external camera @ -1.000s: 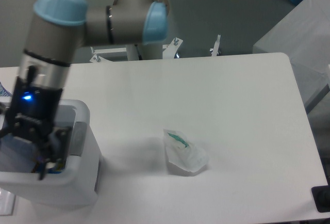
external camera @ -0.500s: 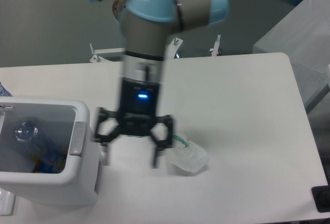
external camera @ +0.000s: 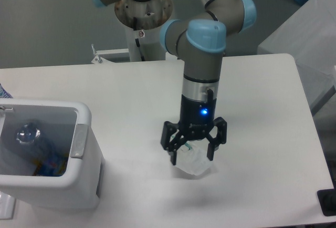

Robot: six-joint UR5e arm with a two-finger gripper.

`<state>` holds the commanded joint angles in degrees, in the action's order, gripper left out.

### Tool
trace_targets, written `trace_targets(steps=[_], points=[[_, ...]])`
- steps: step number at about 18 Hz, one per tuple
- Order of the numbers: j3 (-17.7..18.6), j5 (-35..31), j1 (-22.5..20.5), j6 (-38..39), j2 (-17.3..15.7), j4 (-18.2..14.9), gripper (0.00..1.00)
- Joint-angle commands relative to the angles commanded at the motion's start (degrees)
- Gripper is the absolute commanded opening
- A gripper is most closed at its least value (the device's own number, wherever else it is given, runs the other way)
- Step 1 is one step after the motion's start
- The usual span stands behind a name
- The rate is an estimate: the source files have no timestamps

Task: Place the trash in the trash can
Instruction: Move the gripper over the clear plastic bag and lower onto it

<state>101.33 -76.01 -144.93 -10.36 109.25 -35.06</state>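
- The gripper (external camera: 192, 157) points down at a slant over the wrapper (external camera: 193, 161), with its two black fingers spread wide apart, one on the left side of the wrapper and one on the right.
- The fingertips are well above the plastic and the table; nothing is clamped between them.
- The wrapper is a crumpled clear lump lying on the white table (external camera: 252, 107), a little right of the middle and toward the near edge.
- It has no clear long axis from here, as the gripper hides its upper part; a thin green bit shows at its far-left side, between the fingers.
- A blue light glows on the gripper body just above the fingers, and the arm's wrist (external camera: 202, 54) rises from it to a grey joint with light-blue caps.
- The trash can (external camera: 79, 186) stands at the near left corner of the table, well apart from the wrapper, with its opening facing up and a grey strip on its right rim.
- The bottle (external camera: 34, 141) lies inside the trash can. Its long axis runs from far left to near right, with a rounded clear end raised at the far left and the rest sloping down into the bin.
- Something blue shows at the low end; whether it is the cap cannot be told.
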Motion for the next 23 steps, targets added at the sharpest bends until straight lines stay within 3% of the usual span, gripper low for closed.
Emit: trace_targets(steps=[4,7,17,19,23], points=[[3.87,-4.84,0.26,-2.03,0.00,-0.09,1.00],[4.14,-8.09,0.61,-2.74,1.05,-1.14,1.00],[4.85,-8.36,2.81,-2.65,6.32,-1.50,0.98],[4.85,-8.36,2.99,-2.74,6.68,-1.41,0.96],[5.02,-8.45,3.60,-2.74,6.77,-1.50,0.80]])
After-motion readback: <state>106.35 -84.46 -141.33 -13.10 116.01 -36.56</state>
